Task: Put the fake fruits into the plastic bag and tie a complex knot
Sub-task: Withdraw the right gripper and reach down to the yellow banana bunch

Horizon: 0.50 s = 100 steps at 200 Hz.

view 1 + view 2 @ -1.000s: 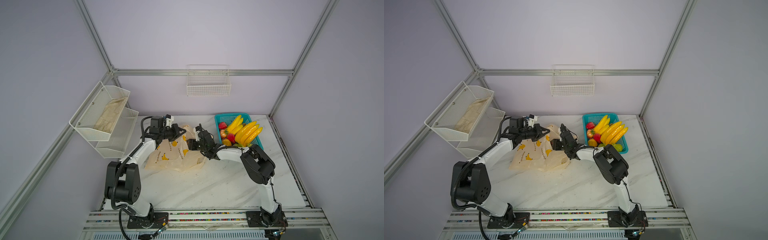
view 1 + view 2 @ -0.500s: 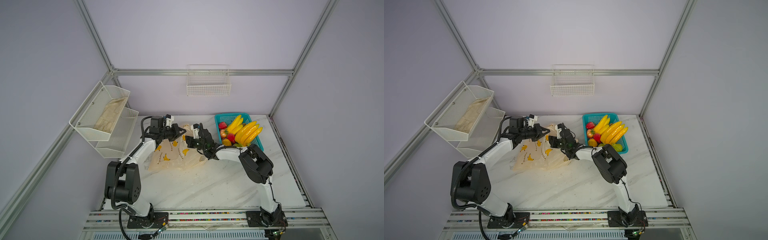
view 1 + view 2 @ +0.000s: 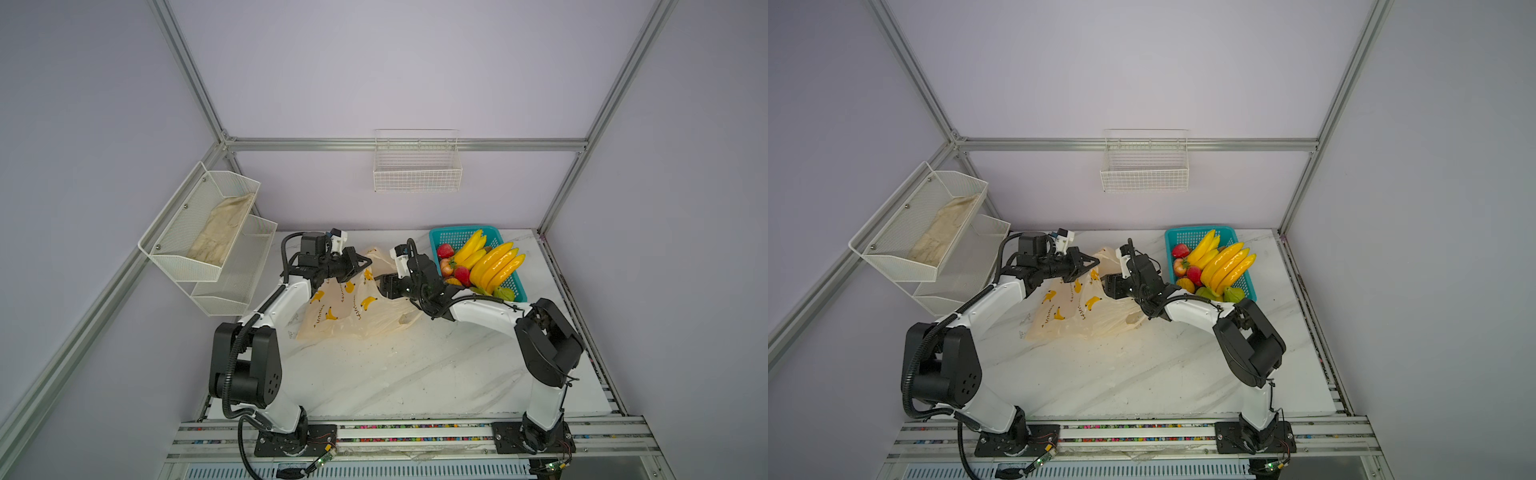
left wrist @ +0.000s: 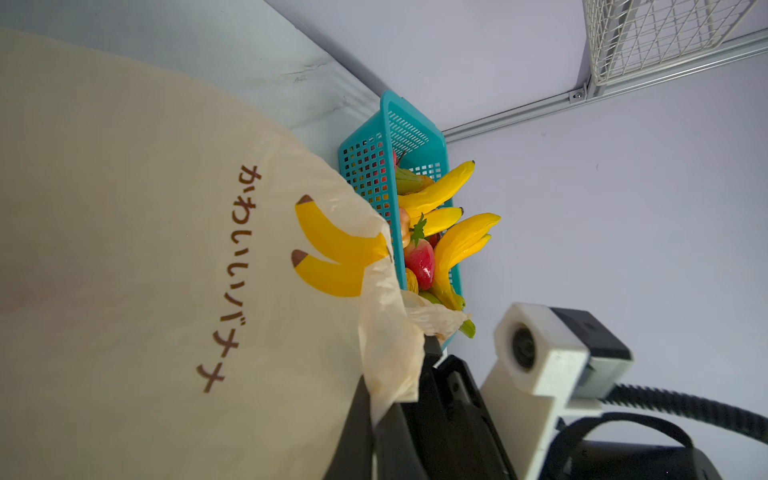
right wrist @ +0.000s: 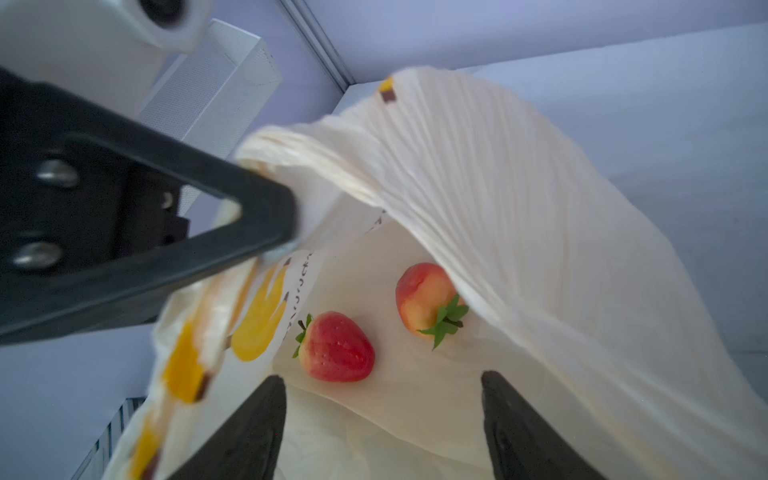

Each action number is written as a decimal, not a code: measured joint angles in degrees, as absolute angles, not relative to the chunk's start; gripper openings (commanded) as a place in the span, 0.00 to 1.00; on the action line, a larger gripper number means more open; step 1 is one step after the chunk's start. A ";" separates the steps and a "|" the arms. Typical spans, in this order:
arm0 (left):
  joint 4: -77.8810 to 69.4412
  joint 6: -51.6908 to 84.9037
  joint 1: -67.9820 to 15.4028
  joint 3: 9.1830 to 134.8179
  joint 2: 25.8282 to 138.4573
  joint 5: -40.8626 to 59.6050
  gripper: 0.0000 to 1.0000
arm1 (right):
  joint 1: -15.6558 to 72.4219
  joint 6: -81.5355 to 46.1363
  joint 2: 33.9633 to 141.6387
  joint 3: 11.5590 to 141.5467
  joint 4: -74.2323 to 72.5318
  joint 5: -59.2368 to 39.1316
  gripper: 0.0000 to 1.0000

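The plastic bag (image 5: 519,208) is looking thin, translucent and finely creased, a soft-sheened film. The fake fruits (image 3: 494,266) are gleaming as glossy plastic, the teal basket (image 4: 411,124) is showing smooth perforated plastic, and the table (image 3: 395,374) is reading as polished stone, white and grey-veined.

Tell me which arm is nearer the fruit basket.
Right. The right arm passes close beside the basket; the left arm stands across the bag from it, gripping the bag's rim.
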<state>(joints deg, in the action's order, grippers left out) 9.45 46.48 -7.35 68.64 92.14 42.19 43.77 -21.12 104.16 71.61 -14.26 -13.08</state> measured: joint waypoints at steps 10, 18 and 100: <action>9.45 46.48 -7.29 68.64 92.14 42.19 0.00 | 43.68 -18.65 101.73 70.91 -13.80 -14.33 0.76; 9.45 46.46 -7.25 68.64 92.14 42.17 0.00 | 43.62 -16.60 100.09 70.72 -13.58 -15.75 0.76; 9.50 46.30 -7.14 68.64 92.14 42.17 0.00 | 39.81 -10.37 94.65 69.60 -11.99 -23.16 0.76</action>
